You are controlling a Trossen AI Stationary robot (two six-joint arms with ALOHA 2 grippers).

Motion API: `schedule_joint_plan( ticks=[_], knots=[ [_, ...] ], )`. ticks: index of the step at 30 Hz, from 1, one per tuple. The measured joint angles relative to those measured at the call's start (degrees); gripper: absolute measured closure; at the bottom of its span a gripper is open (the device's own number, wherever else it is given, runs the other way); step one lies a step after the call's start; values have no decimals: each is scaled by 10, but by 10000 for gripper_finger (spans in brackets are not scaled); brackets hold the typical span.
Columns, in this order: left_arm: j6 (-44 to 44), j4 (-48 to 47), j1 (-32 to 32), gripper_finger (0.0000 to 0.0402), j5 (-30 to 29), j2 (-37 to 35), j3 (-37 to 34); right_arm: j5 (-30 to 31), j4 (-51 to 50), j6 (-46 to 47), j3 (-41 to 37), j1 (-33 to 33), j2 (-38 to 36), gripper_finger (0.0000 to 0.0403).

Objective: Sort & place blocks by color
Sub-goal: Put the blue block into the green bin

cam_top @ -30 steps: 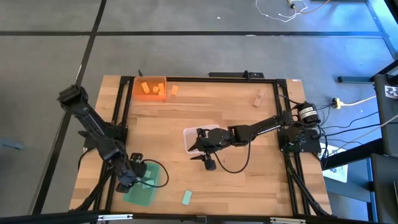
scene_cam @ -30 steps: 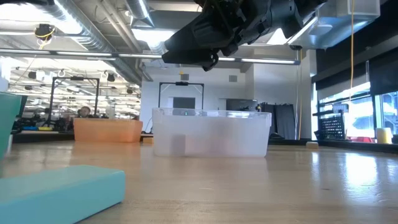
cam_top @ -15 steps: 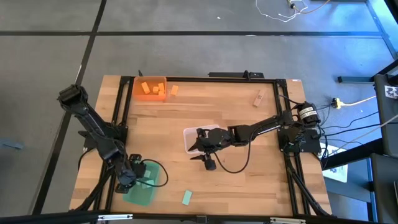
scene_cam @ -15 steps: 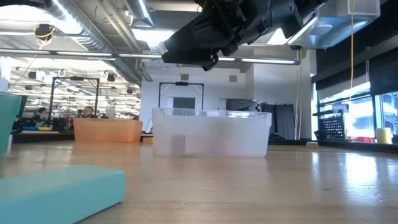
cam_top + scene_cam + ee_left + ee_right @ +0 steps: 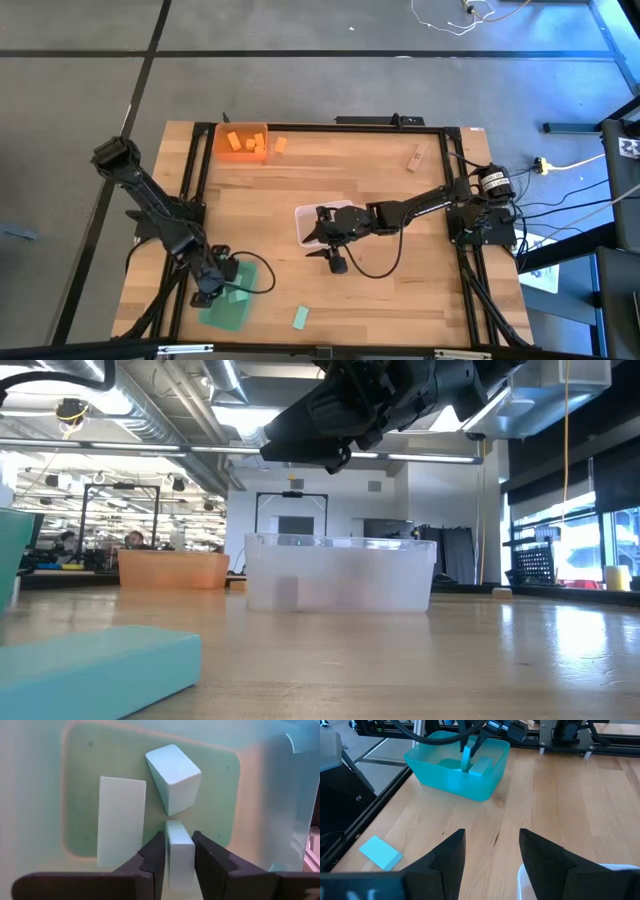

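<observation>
My left gripper (image 5: 214, 284) hangs over the green bin (image 5: 236, 303) at the table's near left and is shut on a mint block (image 5: 180, 851). Two more mint blocks lie in that bin: a flat one (image 5: 121, 820) and a tilted one (image 5: 173, 777). My right gripper (image 5: 490, 855) is open and waits above the clear bin (image 5: 322, 222) at mid-table. A loose mint block (image 5: 300, 317) lies flat near the near edge. An orange block (image 5: 280, 145) lies beside the orange bin (image 5: 240, 141), and a tan block (image 5: 414, 157) lies at the far right. My left gripper pinches the mint block between its two fingers (image 5: 152, 855), which sit on the block's two long side faces (image 5: 172, 851). They come from above, pointing down into the green bin. The block stands upright (image 5: 466, 760) in the hold; whether its lower end touches the bin floor I cannot tell.
The orange bin holds several orange blocks. The clear bin (image 5: 340, 573) stands mid-table under my right gripper (image 5: 340, 420). A black frame (image 5: 197, 180) runs along the table's left, far and right edges. Bare wood lies between the bins. A person (image 5: 135, 540) sits in the room beyond.
My left gripper, still shut on the mint block, has stayed at about the same spot over the green bin. The right arm has kept still.
</observation>
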Motion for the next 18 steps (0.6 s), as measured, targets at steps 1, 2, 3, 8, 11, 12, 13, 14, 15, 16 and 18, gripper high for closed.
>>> schedule_joint_plan(
  ticks=[1,2,3,8,11,12,13,14,15,16,18],
  knots=[
    [6,0,2,320,0,0,0,0,0,0,0,0,0,218],
    [12,0,3,324,0,0,0,0,0,0,0,0,0,218],
    [14,0,5,329,-1,0,0,0,0,0,0,0,0,218],
    [16,0,9,338,-12,0,0,0,0,0,0,0,0,218],
    [15,0,9,329,-13,0,0,0,0,0,0,0,0,218],
    [15,0,9,324,-13,0,0,0,0,0,0,0,0,218],
    [14,-1,9,319,-16,0,0,0,0,0,0,0,0,218],
    [13,-2,9,313,-18,0,0,0,0,0,0,0,0,218],
    [13,-2,9,308,-19,0,0,0,0,0,0,0,0,218],
    [13,-2,9,304,-19,0,0,0,0,0,0,0,0,218],
    [12,-2,9,297,-22,0,0,0,0,0,0,0,0,218]
  ],
)
